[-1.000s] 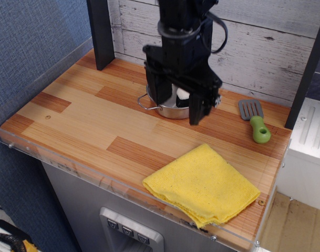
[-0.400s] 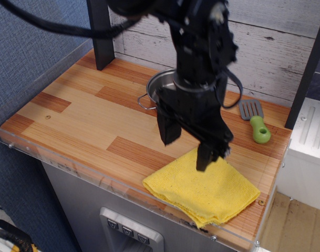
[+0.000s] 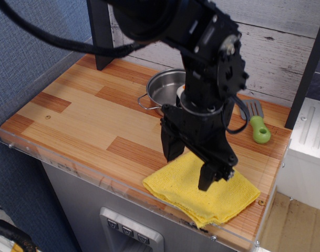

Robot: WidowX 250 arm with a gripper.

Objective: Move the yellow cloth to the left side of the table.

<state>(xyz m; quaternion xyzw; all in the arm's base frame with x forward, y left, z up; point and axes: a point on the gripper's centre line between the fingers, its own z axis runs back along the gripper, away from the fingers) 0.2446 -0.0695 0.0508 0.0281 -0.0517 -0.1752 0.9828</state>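
Two spread fingers of the end effector (image 3: 191, 165) point steeply down onto the yellow cloth (image 3: 202, 190), grasping nothing.

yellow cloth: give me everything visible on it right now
The cloth is bright yellow, soft and nubby, folded into a rough square with layered edges showing along its front. It lies flat at the front right of the table, one corner reaching the clear edge guard. The open gripper stands over its back-left part, one finger at the cloth's back edge, the other over its middle; whether they touch it cannot be told. Nothing else touches it.
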